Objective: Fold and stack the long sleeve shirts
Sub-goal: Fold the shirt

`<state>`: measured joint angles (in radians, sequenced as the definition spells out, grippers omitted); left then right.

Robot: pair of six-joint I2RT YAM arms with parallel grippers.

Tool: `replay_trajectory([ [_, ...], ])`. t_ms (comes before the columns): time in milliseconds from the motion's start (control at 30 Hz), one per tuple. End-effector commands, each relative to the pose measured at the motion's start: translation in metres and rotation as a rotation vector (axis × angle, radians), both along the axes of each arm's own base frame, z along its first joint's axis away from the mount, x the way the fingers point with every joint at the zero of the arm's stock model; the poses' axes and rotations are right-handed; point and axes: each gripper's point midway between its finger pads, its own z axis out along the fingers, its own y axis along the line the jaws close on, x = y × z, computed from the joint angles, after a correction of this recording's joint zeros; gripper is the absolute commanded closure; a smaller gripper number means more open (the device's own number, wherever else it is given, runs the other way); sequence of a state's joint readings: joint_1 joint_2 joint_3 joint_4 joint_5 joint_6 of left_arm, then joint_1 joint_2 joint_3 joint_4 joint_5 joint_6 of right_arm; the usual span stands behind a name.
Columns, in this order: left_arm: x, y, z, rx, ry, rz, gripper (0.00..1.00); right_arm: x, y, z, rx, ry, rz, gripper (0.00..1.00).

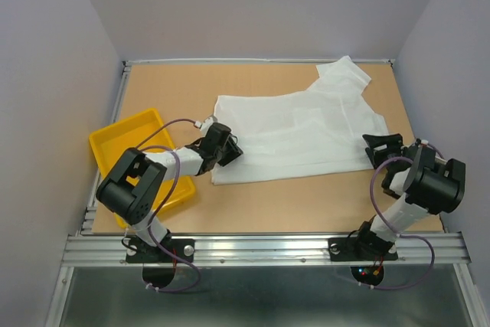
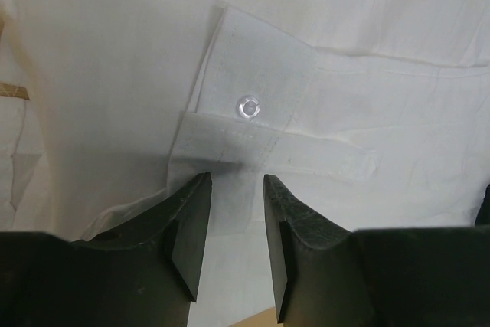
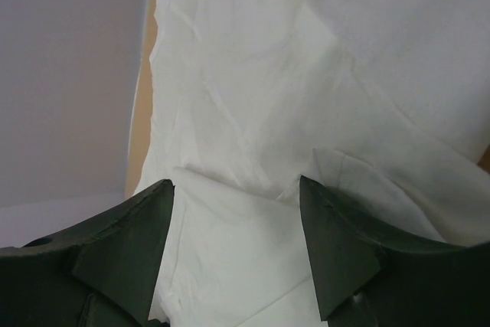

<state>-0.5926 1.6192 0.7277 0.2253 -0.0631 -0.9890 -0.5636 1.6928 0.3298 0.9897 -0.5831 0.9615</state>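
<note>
Shirt (image 1: pixel 298 132) lies spread on table (image 1: pixel 168 89), centre to far right, wrinkled, one part reaching toward the far right corner. Left wrist view: cuff (image 2: pixel 260 74) with clear button (image 2: pixel 248 106) lies flat on the cloth. Left gripper (image 1: pixel 230 151) is at the shirt's near left corner, jaws apart with a narrow gap, tips low over the fabric just short of the cuff; contact unclear. Right gripper (image 1: pixel 381 145) is at the shirt's near right edge, jaws wide apart above the cloth, nothing between them. Yellow tray (image 1: pixel 115 143) sits left of the shirt, apart from it, partly under the left arm.
</note>
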Motion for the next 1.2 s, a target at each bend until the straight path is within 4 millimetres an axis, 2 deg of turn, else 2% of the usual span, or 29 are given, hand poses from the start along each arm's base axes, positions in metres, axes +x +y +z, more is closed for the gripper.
replay_trajectory([
  [0, -0.025, 0.032, -0.018, 0.114, 0.087, 0.022, 0.52, 0.001, -0.011, 0.032, -0.072, -0.105, -0.031, 0.31],
  [33, -0.024, 0.032, -0.008, 0.113, 0.069, 0.022, 0.51, 0.006, -0.011, 0.055, -0.103, -0.159, -0.015, 0.31],
  [67, -0.021, 0.034, -0.001, 0.115, 0.05, 0.029, 0.5, 0.009, -0.012, 0.064, -0.116, -0.166, -0.011, 0.31],
  [100, -0.02, 0.035, 0.011, 0.114, 0.024, 0.033, 0.47, 0.007, -0.007, 0.052, -0.123, -0.085, 0.012, 0.31],
  [133, -0.018, 0.037, 0.018, 0.117, 0.006, 0.035, 0.46, 0.011, -0.012, 0.057, -0.177, -0.053, -0.013, 0.31],
  [167, -0.013, 0.036, 0.029, 0.114, -0.024, 0.039, 0.44, 0.014, -0.012, 0.073, -0.255, -0.044, -0.017, 0.3],
  [200, -0.011, 0.041, 0.037, 0.141, -0.045, 0.044, 0.41, 0.02, -0.008, 0.075, -0.377, 0.039, 0.001, 0.3],
  [267, -0.002, 0.043, 0.056, 0.158, -0.087, 0.058, 0.37, 0.024, 0.002, 0.085, -0.458, 0.081, 0.025, 0.3],
  [300, 0.0, 0.044, 0.062, 0.169, -0.101, 0.055, 0.34, 0.027, 0.015, 0.089, -0.479, 0.1, 0.075, 0.3],
  [333, 0.001, 0.045, 0.065, 0.187, -0.103, 0.052, 0.31, 0.027, 0.022, 0.089, -0.481, 0.114, 0.099, 0.31],
  [367, 0.005, 0.044, 0.073, 0.206, -0.127, 0.044, 0.26, 0.021, 0.025, 0.079, -0.5, 0.181, 0.116, 0.33],
  [433, 0.009, 0.042, 0.079, 0.234, -0.137, 0.026, 0.23, 0.023, 0.038, 0.079, -0.572, 0.226, 0.141, 0.35],
  [533, 0.01, 0.038, 0.072, 0.261, -0.121, 0.0, 0.21, 0.01, 0.062, 0.056, -0.645, 0.355, 0.24, 0.4],
  [633, 0.01, 0.036, 0.053, 0.304, -0.08, -0.032, 0.22, -0.005, 0.083, 0.027, -0.692, 0.473, 0.323, 0.47],
  [667, 0.011, 0.035, 0.054, 0.303, -0.082, -0.031, 0.22, -0.006, 0.082, 0.02, -0.692, 0.495, 0.328, 0.47],
  [733, 0.011, 0.032, 0.043, 0.329, -0.056, -0.055, 0.25, -0.015, 0.091, -0.004, -0.685, 0.576, 0.379, 0.5],
  [867, 0.011, 0.033, 0.024, 0.375, -0.019, -0.067, 0.31, -0.028, 0.103, -0.033, -0.715, 0.679, 0.443, 0.5],
  [1000, -0.001, 0.041, 0.001, 0.436, 0.067, -0.089, 0.33, -0.048, 0.111, -0.049, -0.731, 0.788, 0.501, 0.5],
  [1067, -0.014, 0.049, -0.011, 0.458, 0.119, -0.097, 0.34, -0.058, 0.117, -0.053, -0.709, 0.824, 0.534, 0.5],
  [1167, -0.031, 0.056, -0.016, 0.46, 0.163, -0.108, 0.34, -0.084, 0.125, -0.056, -0.644, 0.907, 0.588, 0.5],
])
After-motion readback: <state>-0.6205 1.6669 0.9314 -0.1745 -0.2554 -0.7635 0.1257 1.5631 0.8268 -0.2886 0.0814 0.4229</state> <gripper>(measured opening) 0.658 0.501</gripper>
